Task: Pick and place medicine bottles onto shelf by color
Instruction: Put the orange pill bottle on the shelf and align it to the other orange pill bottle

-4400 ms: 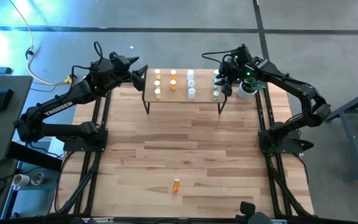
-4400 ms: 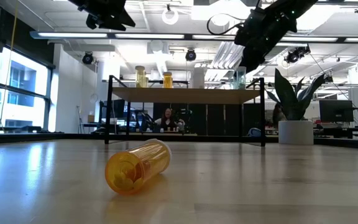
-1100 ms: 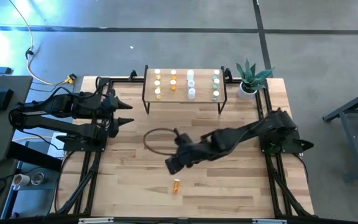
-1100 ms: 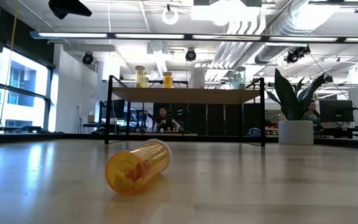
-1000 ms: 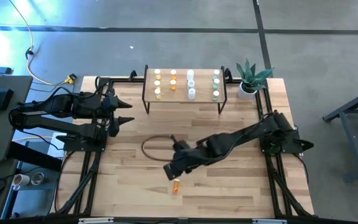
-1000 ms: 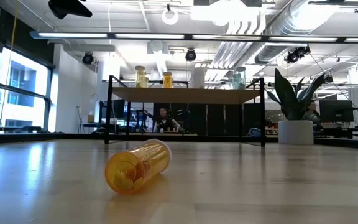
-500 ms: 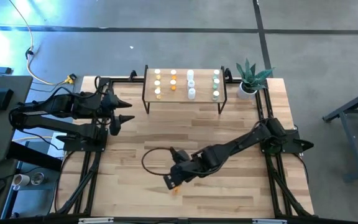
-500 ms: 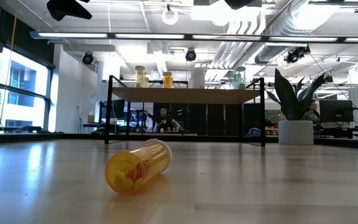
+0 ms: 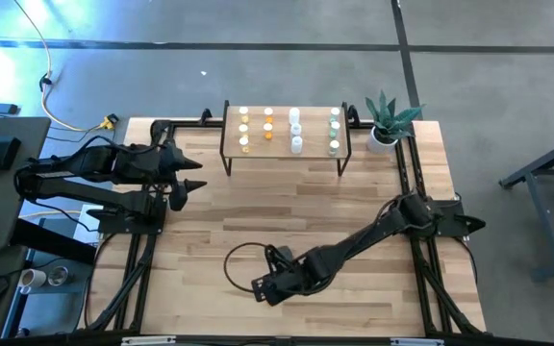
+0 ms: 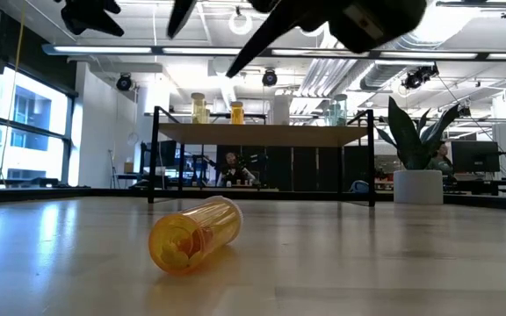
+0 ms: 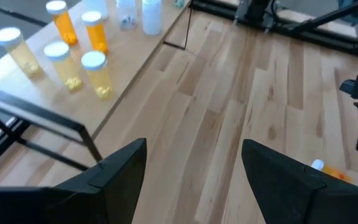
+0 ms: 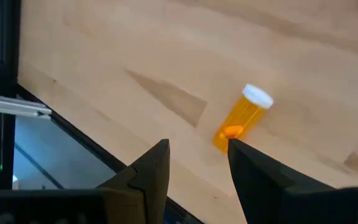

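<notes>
bottle: the last orange medicine bottle (image 12: 241, 121) lies on its side on the table (image 9: 354, 192), near the front edge and well apart from the shelf (image 9: 285, 154), where the other bottles (image 11: 79, 59) already stand in colour rows.
right claw: my right gripper (image 12: 197, 163) hangs above the bottle, fingers parted to a narrow gap, holding nothing. in the high view the arm hides the bottle.
left claw: my left gripper (image 11: 194, 165) waits at the table's left side, partly open and empty.
handling: i judge it light, stiff plastic with a smooth round wall, so it should roll or squirt aside if i nudge it off centre. pills inside may shift.
where to hold: i would pinch across the barrel at mid-length, fingers square to the long axis, not on the cap.
axis: in the right wrist view the long axis runs slantwise to my fingers' gap, white cap (image 12: 257, 95) on the far end; in the low view the base (image 10: 172, 248) faces the camera. i expect a wrist turn first.
</notes>
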You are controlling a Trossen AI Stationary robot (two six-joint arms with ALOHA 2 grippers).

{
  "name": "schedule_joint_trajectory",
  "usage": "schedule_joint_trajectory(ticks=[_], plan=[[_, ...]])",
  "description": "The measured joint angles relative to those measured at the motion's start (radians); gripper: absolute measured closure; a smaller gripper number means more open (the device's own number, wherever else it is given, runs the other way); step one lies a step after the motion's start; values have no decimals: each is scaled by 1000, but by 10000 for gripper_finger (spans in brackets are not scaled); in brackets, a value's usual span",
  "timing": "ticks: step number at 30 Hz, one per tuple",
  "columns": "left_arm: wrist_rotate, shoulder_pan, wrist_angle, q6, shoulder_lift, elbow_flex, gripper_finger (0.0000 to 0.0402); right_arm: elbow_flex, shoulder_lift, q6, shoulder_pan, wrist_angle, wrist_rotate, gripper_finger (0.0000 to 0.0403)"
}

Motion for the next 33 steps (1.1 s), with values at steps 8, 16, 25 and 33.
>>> schedule_joint_trajectory(ticks=[8,16,25,33], plan=[[1,0,-62,-3,0,0,147,0,75,143,14,58,-80,249],[1,0,-67,-3,0,0,147,0,109,206,5,64,-76,249],[0,0,-62,17,0,0,147,0,159,251,-11,92,-82,249],[0,0,-61,24,0,0,147,0,179,277,-22,74,-99,249]])
